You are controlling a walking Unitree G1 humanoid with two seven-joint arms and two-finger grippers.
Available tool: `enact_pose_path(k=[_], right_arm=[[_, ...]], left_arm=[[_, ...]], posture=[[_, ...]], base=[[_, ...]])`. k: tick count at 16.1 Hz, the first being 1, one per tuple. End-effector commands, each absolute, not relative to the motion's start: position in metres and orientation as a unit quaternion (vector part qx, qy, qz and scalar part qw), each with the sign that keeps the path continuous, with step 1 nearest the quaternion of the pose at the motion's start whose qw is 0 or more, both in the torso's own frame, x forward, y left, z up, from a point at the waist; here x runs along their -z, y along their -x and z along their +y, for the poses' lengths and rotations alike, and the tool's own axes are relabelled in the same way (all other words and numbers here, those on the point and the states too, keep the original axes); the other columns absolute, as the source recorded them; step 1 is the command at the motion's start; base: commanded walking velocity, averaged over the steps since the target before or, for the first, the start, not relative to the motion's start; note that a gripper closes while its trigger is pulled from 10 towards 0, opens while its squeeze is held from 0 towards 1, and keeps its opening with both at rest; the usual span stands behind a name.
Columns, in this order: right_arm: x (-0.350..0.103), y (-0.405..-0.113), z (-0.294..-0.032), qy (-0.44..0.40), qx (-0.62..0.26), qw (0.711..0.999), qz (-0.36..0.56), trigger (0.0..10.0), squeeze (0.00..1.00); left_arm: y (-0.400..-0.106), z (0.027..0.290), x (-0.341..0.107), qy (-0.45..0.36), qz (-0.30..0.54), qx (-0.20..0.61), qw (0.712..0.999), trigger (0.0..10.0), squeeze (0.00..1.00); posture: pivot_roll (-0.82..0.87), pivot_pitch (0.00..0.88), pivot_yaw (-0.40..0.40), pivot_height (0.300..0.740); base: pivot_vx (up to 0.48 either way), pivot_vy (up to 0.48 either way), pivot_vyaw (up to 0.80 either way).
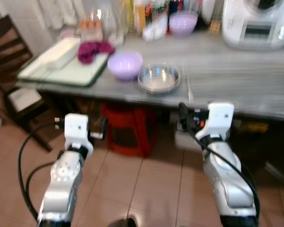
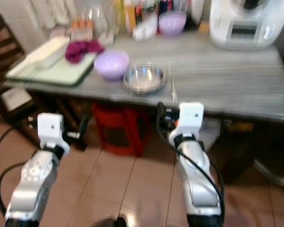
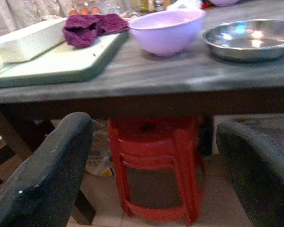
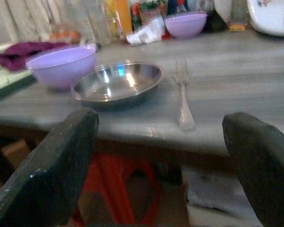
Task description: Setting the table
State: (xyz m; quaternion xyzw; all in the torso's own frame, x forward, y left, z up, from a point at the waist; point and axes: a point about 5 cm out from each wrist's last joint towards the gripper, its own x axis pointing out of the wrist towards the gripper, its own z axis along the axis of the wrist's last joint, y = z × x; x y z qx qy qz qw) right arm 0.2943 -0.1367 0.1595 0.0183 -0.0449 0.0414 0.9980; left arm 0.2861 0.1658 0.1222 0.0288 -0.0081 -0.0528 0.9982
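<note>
left gripper: fingers spread wide, nothing between them; held a little above table-top height in front of the table edge, above the tiled floor; aimed about level, toward the space over the table top
right gripper: fingers spread wide, empty; held just short of the table's near edge, facing the steel plate and fork
red stool: plastic, under the table, below the lilac bowl
table: grey wood-grain top; near edge just beyond both grippers
fork: silvery metal, slim; lies flat on the table just to the right of the steel plate, not touching it; long axis runs near to far; handle end toward the near edge, tines pointing to the back of the table
steel plate: round, shallow, shiny, empty; close to the near edge, between lilac bowl and fork
lilac bowl: plastic, upright; just left of the steel plate, rims almost touching
green tray: left end of the table; carries a white rectangular dish and a crumpled magenta cloth
second lilac bowl: at the back, among blurred bottles
white appliance: far right corner of the table
dark chair: left of the table
</note>
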Motion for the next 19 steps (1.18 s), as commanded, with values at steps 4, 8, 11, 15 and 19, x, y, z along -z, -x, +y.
enact_pose_path(k=[4, 8, 11, 15, 19], right_arm=[[-0.158, -0.293, -0.131, -0.007, -0.053, 0.998, -0.042, 10.0, 0.00], [-0.157, -0.293, -0.134, 0.004, -0.037, 0.998, -0.052, 10.0, 0.00], [-0.157, -0.292, -0.136, -0.006, -0.039, 0.998, -0.046, 10.0, 0.00], [-0.157, -0.291, -0.140, 0.000, -0.024, 0.999, -0.046, 10.0, 0.00], [-0.158, -0.291, -0.141, -0.007, -0.023, 0.999, -0.049, 10.0, 0.00]], left_arm=[[-0.286, 0.168, -0.124, -0.036, -0.009, 0.053, 0.998, 10.0, 0.00], [-0.286, 0.167, -0.123, -0.036, -0.008, 0.056, 0.998, 10.0, 0.00], [-0.286, 0.165, -0.126, -0.030, -0.023, 0.072, 0.997, 10.0, 0.00], [-0.285, 0.166, -0.130, -0.013, -0.033, 0.091, 0.995, 10.0, 0.00], [-0.285, 0.164, -0.129, -0.011, -0.031, 0.101, 0.994, 10.0, 0.00]], posture=[[-0.15, 0.104, 0.101, 0.740], [-0.15, 0.111, 0.103, 0.740], [-0.15, 0.114, 0.107, 0.740], [-0.15, 0.118, 0.112, 0.740], [-0.16, 0.119, 0.110, 0.740]], base=[[-0.316, 0.000, 0.00], [-0.316, 0.000, 0.00], [-0.210, 0.000, 0.00], [0.000, 0.000, 0.00], [0.000, -0.222, 0.00]])
